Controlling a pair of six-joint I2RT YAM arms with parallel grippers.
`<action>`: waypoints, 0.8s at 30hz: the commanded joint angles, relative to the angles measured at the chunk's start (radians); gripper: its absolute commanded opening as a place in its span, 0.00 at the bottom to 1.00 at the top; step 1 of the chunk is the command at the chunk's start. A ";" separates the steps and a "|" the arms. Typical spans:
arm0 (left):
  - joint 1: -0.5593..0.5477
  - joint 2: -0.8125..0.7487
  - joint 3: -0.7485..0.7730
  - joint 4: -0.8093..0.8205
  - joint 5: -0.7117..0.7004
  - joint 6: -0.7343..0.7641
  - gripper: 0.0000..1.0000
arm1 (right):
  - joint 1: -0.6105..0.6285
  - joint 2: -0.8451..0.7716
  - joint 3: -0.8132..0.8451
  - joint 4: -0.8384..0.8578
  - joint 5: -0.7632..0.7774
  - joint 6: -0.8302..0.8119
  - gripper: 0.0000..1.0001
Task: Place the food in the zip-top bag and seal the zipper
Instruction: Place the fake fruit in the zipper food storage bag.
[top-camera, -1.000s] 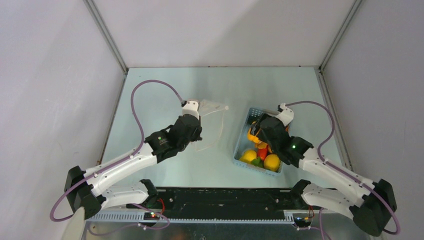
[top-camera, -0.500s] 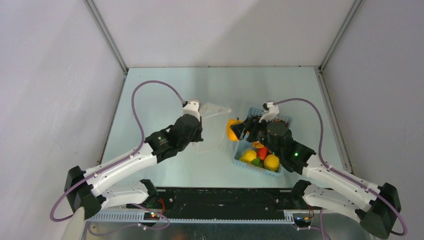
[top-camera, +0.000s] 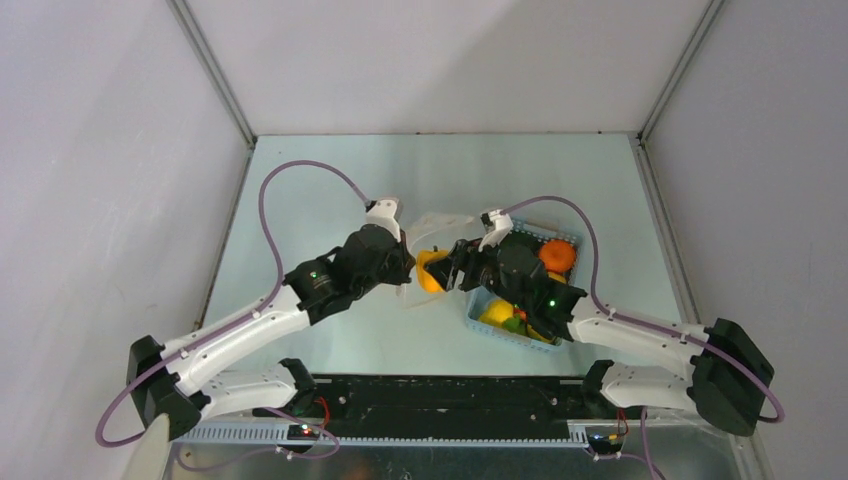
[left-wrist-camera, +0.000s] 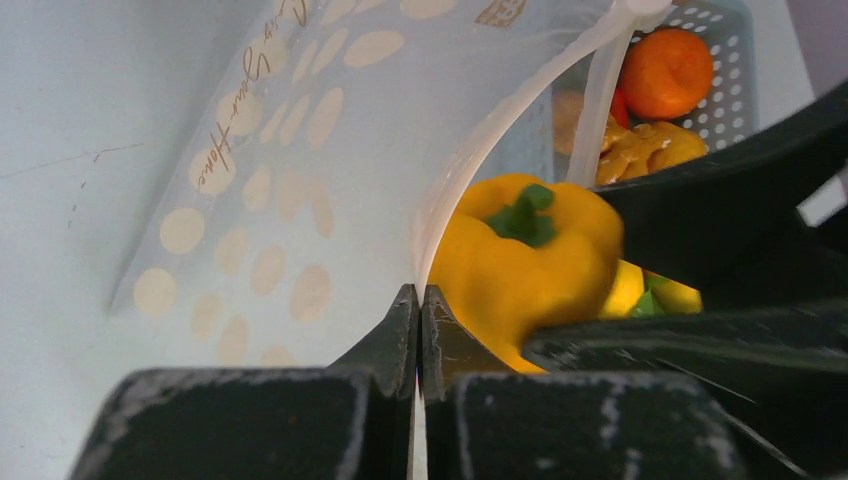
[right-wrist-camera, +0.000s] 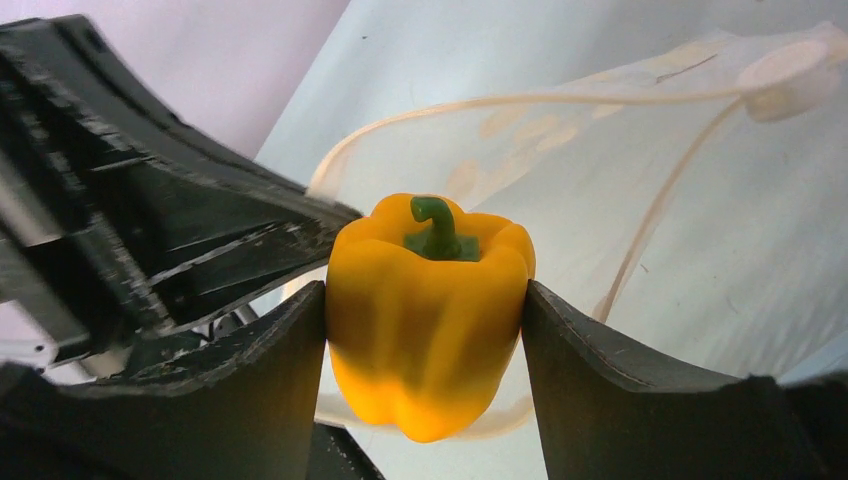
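Jaws of the right gripper press on both sides of a yellow pepper, which sits upright with its green stem on top. In the overhead view the pepper is just left of centre, between the two grippers and clear of the tabletop. It sits at the open mouth of the zip-top bag. Whether it has passed the rim cannot be told.

The left gripper has its jaws pressed together, pinching the near edge of the bag at the white zipper. This holds the mouth lifted into a loop. The zipper's small white slider shows at the upper right of the right wrist view. The dotted panel of the bag slopes away toward the upper left of the left wrist view.

A light blue basket stands just right of the bag. It holds an orange fruit at its far end, a lemon at its near end, and other pieces partly hidden under the right arm.
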 joint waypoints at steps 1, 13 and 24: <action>0.000 -0.049 0.024 0.019 0.053 -0.026 0.00 | 0.009 0.033 0.003 0.069 0.096 0.035 0.40; 0.000 -0.044 0.030 0.035 0.031 -0.011 0.00 | 0.021 0.014 0.003 0.010 0.164 0.069 0.90; 0.000 -0.043 0.028 0.038 -0.069 -0.014 0.00 | 0.015 -0.167 0.003 -0.146 0.198 -0.010 0.99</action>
